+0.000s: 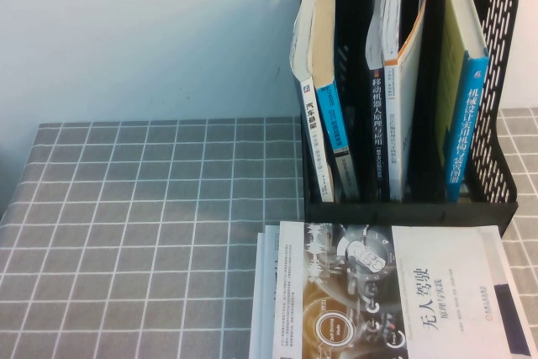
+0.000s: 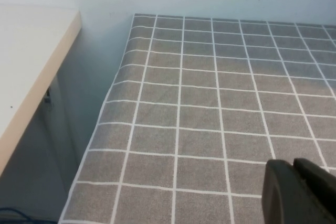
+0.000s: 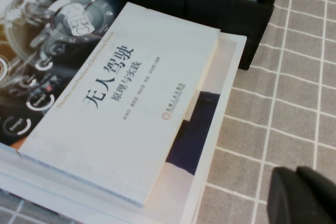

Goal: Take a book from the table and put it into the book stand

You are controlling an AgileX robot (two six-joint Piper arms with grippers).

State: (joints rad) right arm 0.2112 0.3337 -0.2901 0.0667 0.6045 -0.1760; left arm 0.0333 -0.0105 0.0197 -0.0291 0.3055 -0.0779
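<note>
A stack of books lies flat at the table's front right; the top book (image 1: 395,292) has a white and dark cover with Chinese title, also in the right wrist view (image 3: 121,93). The black book stand (image 1: 496,199) stands behind it with several upright books in three slots. Neither arm shows in the high view. My left gripper (image 2: 294,167) hangs shut and empty above the bare grey checked cloth near the table's left edge. My right gripper (image 3: 295,174) is shut and empty, above the cloth just to the right of the book stack.
The grey checked tablecloth (image 1: 151,224) covers the table. A pale wall stands behind. In the left wrist view a white desk (image 2: 26,61) stands beyond the table's left edge, with a gap to the floor between them.
</note>
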